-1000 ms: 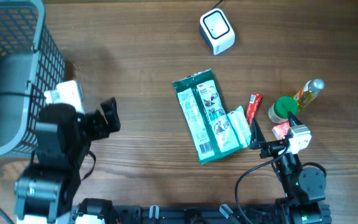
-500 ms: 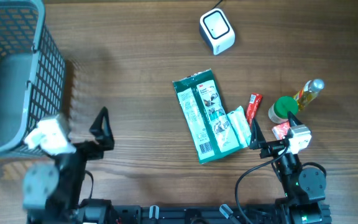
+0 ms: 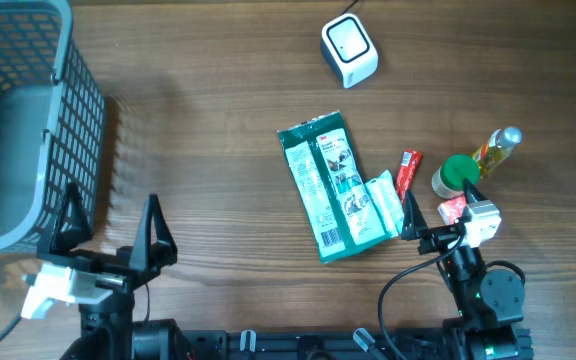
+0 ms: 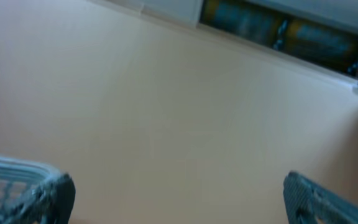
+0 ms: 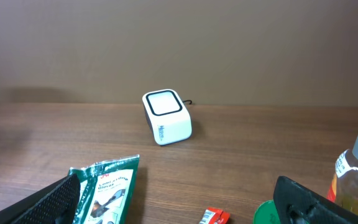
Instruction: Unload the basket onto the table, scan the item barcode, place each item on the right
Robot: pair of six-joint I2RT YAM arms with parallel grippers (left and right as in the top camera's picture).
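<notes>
The white barcode scanner (image 3: pixel 349 50) stands at the back of the table, its window facing up, also in the right wrist view (image 5: pixel 166 116). A green packet (image 3: pixel 330 187) lies mid-table with a small white packet (image 3: pixel 385 203) against its right side. A red sachet (image 3: pixel 408 171), a green-capped jar (image 3: pixel 455 175) and a small bottle (image 3: pixel 496 150) sit to the right. My right gripper (image 3: pixel 440 207) is open just in front of them, holding nothing (image 5: pixel 179 205). Near the front left edge my left gripper (image 3: pixel 110 225) is open and empty (image 4: pixel 182 202), tipped up toward the wall.
A grey plastic basket (image 3: pixel 18 120) fills the far left; its rim shows in the left wrist view (image 4: pixel 5 168). Bare wood lies between the basket and the green packet. The scanner's cable runs off the back edge.
The left arm has pulled back from beside the basket toward the front edge, and its fingers now point up and away. The right arm and the items have not moved.
</notes>
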